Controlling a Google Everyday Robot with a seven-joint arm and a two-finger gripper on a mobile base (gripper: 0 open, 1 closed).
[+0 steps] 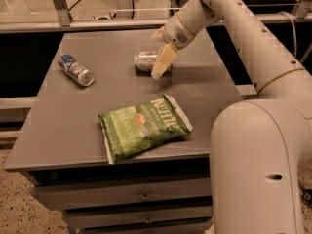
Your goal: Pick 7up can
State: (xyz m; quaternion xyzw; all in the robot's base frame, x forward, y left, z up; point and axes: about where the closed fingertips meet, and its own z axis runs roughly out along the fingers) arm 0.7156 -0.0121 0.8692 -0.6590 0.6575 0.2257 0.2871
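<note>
Noted, largest first: one grey table (pixel 63 130). One green chip bag (pixel 144 127) near front edge. Gripper (pixel 160 62) at right end of 7up can (pixel 145 61), lying mid-back; open, not grasping. One silver-blue can (pixel 75 69) lying far left.

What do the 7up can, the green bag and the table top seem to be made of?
7up can, lying at the gripper: probably thin metal, from its silvery sheen. Green bag: likely plastic film, glossy and crinkled with sealed edges. Table top: smooth matte grey, maybe laminate; unsure.
</note>
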